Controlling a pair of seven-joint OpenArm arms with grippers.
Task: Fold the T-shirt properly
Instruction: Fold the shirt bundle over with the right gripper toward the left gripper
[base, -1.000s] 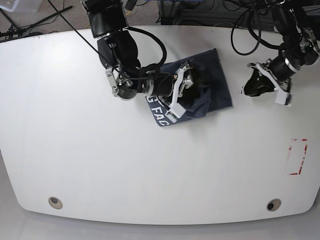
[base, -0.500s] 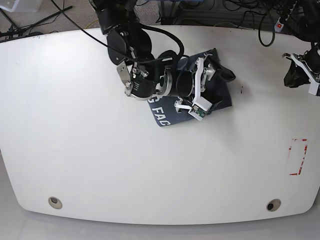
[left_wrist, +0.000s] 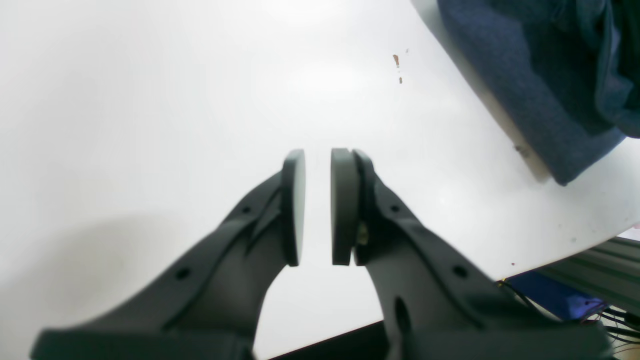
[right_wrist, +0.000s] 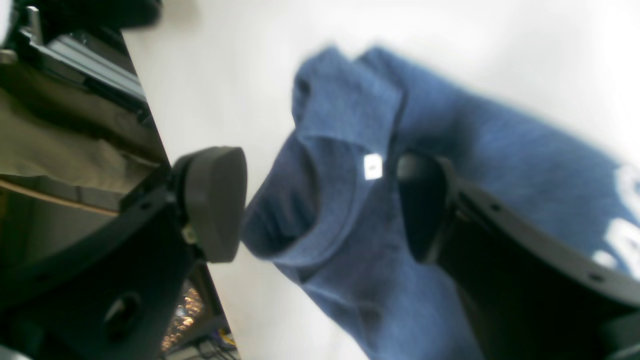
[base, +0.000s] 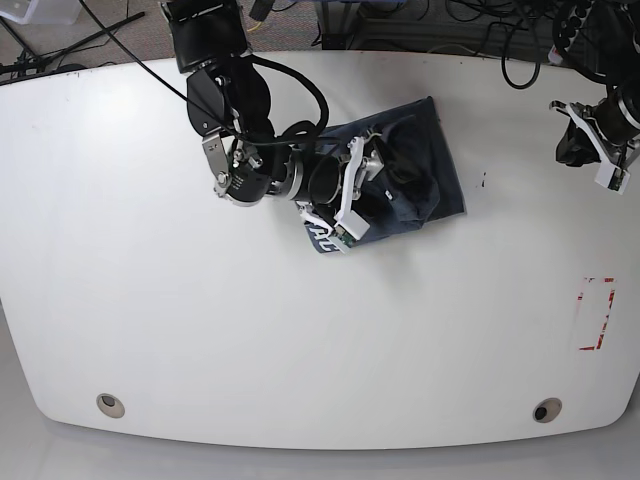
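The dark slate-blue T-shirt (base: 425, 165) lies folded into a small bundle at the table's back middle, with white lettering (base: 322, 238) showing at its front-left corner. My right gripper (base: 378, 182) hovers over the shirt. In the right wrist view it (right_wrist: 320, 205) is wide open, and the collar with its white tag (right_wrist: 372, 166) lies between the fingers. My left gripper (base: 575, 148) is far off at the table's right edge. In the left wrist view it (left_wrist: 317, 205) is empty, its pads (left_wrist: 294, 200) a narrow gap apart, with the shirt (left_wrist: 525, 90) at the top right.
A red tape rectangle (base: 597, 313) marks the white table (base: 300, 330) at the right. Two round holes (base: 110, 405) (base: 546, 410) sit near the front edge. Cables and gear lie behind the table's back edge. Small brown specks (left_wrist: 396, 60) dot the table near the shirt.
My right gripper has drawn back to the left over the shirt and stands open. My left arm has pulled away from the shirt to the table's right edge.
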